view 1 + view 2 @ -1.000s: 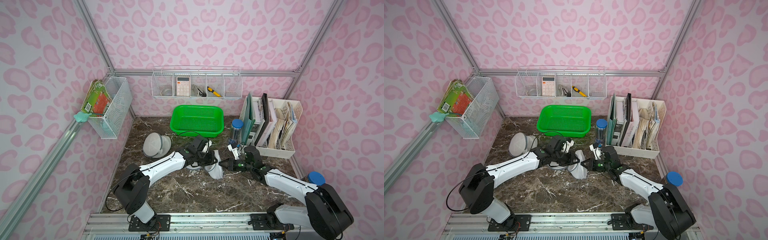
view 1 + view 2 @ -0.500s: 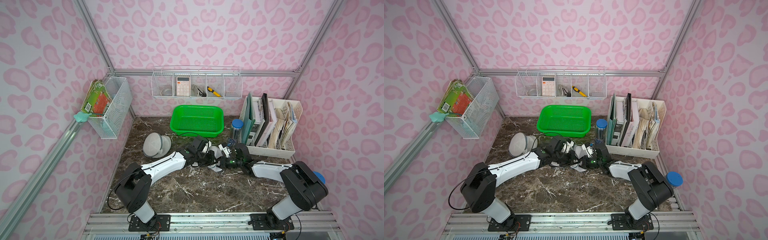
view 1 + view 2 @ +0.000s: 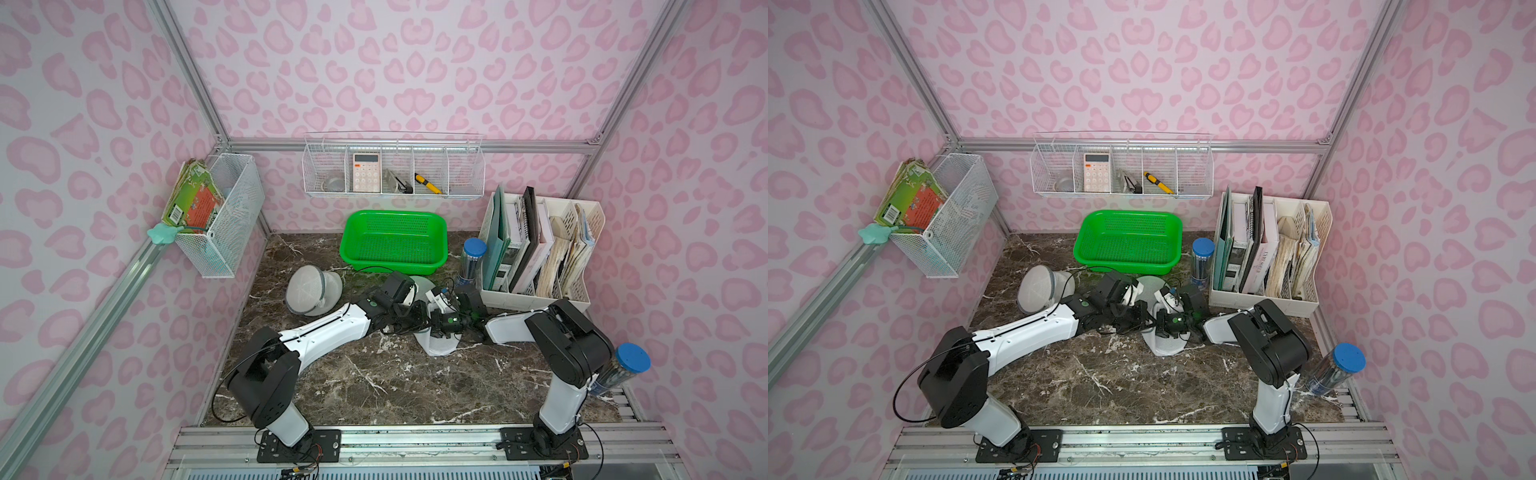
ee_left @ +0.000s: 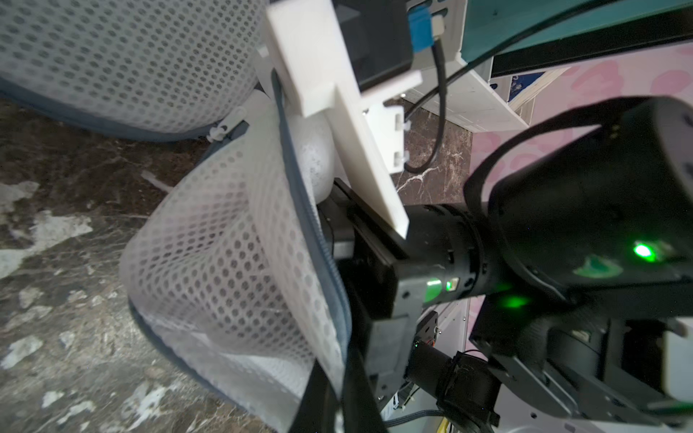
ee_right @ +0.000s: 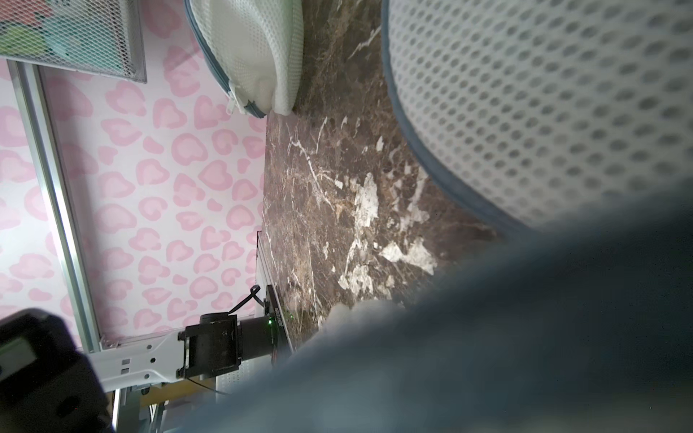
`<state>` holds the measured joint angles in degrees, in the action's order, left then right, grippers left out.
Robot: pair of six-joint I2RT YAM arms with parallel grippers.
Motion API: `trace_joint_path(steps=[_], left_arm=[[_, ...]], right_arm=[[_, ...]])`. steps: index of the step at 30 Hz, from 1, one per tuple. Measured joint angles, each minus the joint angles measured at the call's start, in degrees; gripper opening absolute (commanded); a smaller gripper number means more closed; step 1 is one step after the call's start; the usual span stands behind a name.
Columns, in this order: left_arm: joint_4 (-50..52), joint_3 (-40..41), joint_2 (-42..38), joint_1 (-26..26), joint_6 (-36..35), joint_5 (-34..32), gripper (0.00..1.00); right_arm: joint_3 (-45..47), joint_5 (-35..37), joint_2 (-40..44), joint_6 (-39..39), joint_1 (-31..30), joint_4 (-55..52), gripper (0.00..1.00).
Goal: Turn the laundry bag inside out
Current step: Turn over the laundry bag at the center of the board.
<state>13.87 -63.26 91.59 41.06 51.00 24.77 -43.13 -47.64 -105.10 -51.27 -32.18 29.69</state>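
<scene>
- The laundry bag point(image 3: 437, 347), white mesh with a grey zip rim, lies on the marble table point(image 3: 374, 386) just right of centre in both top views, between the two arms.
- The left gripper point(image 4: 337, 397) is clamped on the bag's rim at the bottom of the left wrist view; judging by this, it pins the mouth so the other arm can work inside.
- The right gripper point(image 3: 434, 328) reaches into that mouth; mesh buries its fingertips and blurred fabric blocks the right wrist view, so I cannot tell whether its jaws are parted.
- Bare marble lies open toward the lower frame, the likeliest direction to pull; the blue-capped tube point(image 3: 471, 259) and file organiser point(image 3: 540, 299) crowd the upper right; the green basket point(image 3: 392, 266) sits above; a second mesh bag point(image 3: 313, 291) lies at the centre left.
</scene>
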Motion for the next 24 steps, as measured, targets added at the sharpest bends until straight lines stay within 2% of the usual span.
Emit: trace_joint_path(steps=[3,5,7,10,13,17,19,24], left_arm=[[0.17,0.37,-0.85,-0.57,0.02,0.59,0.00],[0.55,1.07,-1.66,-1.07,0.02,0.63,0.00],[0.83,1.70,-1.92,-1.79,0.13,0.70,0.00],[1.44,2.40,-1.95,-2.58,0.90,1.03,0.00],[1.95,2.54,-1.75,-2.75,1.14,1.16,0.00],[2.08,2.16,-0.50,-2.84,1.33,1.79,0.00],[1.84,1.97,0.02,-2.84,1.53,2.40,0.00],[1.42,1.95,0.81,-2.84,2.23,3.34,0.00]], right_arm=[[0.02,1.36,1.36,0.37,-0.02,-0.85,0.22],[0.17,2.36,3.34,1.07,-0.02,-2.25,0.35],[0.31,4.17,5.57,2.10,0.15,-3.87,0.42],[0.70,6.36,9.40,3.89,0.59,-7.19,0.48],[1.73,8.00,12.96,5.64,1.31,-10.14,0.46],[4.24,9.27,15.98,6.97,2.23,-11.76,0.24],[5.03,9.38,15.50,6.97,2.40,-11.67,0.17],[5.77,8.74,10.54,4.44,1.75,-6.40,0.14]])
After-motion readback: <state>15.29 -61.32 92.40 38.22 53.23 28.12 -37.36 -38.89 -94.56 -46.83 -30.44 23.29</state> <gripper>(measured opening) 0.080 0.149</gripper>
